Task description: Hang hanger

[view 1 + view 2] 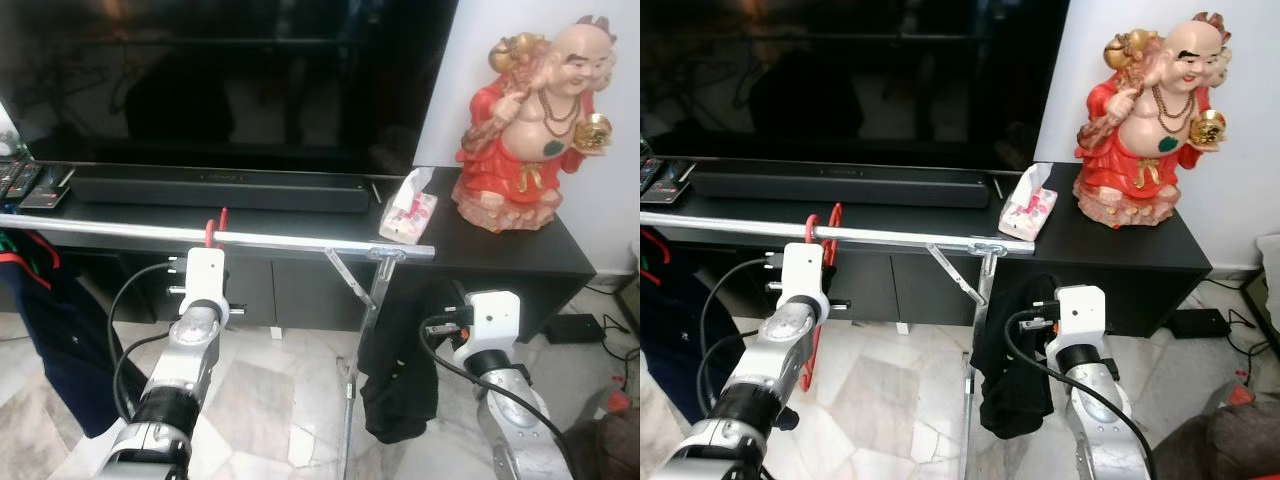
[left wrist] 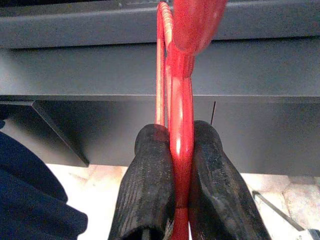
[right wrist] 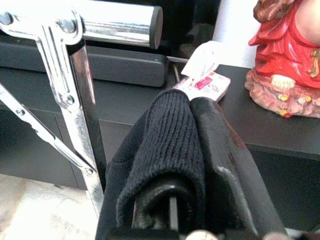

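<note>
Left gripper [image 2: 181,165] clamped on red hanger [image 2: 177,107] (hooked over rail [image 1: 120,230]); right gripper [image 3: 192,130] pinching black cloth [image 1: 1015,385].

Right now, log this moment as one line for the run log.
left end effector: shut on red hanger | hanger hook: over chrome rail | right end effector: shut on black garment | stage: hanging

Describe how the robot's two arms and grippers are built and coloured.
Both arms are silver metal with black joint rings and looping black cables, each ending in a white wrist block. The left gripper and right gripper each have two long, rounded black fingers with a ribbed, worn surface.
</note>
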### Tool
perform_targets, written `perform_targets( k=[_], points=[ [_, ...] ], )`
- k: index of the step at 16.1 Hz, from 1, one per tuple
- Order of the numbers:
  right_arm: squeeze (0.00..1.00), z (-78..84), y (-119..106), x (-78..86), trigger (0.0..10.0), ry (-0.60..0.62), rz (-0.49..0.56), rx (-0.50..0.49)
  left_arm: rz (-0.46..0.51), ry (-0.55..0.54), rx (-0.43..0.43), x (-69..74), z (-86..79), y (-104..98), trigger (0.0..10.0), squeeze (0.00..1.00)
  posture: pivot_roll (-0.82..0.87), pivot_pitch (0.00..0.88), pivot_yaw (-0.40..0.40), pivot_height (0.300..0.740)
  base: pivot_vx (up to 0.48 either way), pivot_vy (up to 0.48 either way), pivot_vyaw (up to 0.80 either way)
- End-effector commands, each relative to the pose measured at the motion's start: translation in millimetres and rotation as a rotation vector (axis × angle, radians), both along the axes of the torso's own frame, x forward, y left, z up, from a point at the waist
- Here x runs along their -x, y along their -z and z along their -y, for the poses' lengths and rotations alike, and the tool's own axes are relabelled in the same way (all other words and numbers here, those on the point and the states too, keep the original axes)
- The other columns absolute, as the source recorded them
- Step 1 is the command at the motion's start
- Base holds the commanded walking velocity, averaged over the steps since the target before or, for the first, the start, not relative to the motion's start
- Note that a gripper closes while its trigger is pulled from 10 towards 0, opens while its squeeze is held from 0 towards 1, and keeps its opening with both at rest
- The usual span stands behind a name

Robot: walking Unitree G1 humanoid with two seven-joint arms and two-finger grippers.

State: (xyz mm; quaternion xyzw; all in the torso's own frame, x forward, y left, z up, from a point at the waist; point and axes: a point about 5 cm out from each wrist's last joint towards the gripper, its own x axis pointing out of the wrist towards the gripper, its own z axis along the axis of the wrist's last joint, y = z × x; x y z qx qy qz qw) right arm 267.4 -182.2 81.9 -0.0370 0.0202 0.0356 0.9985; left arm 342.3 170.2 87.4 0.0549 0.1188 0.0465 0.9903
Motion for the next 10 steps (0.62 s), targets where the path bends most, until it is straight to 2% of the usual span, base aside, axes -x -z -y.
perform_targets(
  k=[1, 3, 4, 6, 7, 8, 10],
  points=[
    [0.00, -2.2, -9, -2.7, 10.0, -0.004, 0.037, 0.006, 0.016, 0.020, 0.007, 3.9, -0.6, -1, 0.0, 0.00, -0.12, 0.000, -0.032, 0.740, 0.000, 0.000, 0.00],
    [0.00, -0.5, -8, -0.4, 10.0, 0.015, 0.036, 0.006, 0.104, 0.095, 0.030, 13.0, 0.7, -9, 0.0, 0.00, -0.12, 0.000, -0.029, 0.740, 0.000, 0.000, 0.00],
    [0.00, -0.2, -8, -0.2, 10.0, 0.016, 0.036, 0.007, 0.114, 0.109, 0.023, 14.4, 1.1, -10, 0.0, 0.00, -0.12, 0.000, -0.029, 0.740, 0.000, 0.000, 0.00],
    [0.00, -0.9, -8, 1.0, 10.0, 0.019, 0.035, 0.004, 0.187, 0.179, 0.035, 30.0, -0.5, -18, 0.0, 0.00, -0.12, 0.000, -0.030, 0.740, 0.000, 0.000, 0.00],
    [0.00, -1.6, -8, 1.9, 10.0, 0.018, 0.034, 0.003, 0.199, 0.190, 0.031, 35.4, -2.8, -20, 0.9, 0.00, -0.12, 0.000, -0.031, 0.740, 0.000, 0.000, 0.00],
    [0.00, -2.0, -7, 5.2, 10.0, 0.018, 0.031, 0.000, 0.215, 0.213, 0.007, 48.6, -8.8, -21, 9.9, 0.00, -0.11, 0.000, -0.032, 0.740, 0.000, 0.000, 0.00],
    [0.00, 0.1, -4, 9.7, 10.0, 0.024, 0.021, 0.005, 0.182, 0.225, -0.041, 61.8, -16.3, -12, 10.0, 0.00, -0.11, 0.000, -0.031, 0.740, 0.000, 0.000, 0.00]
  ],
)
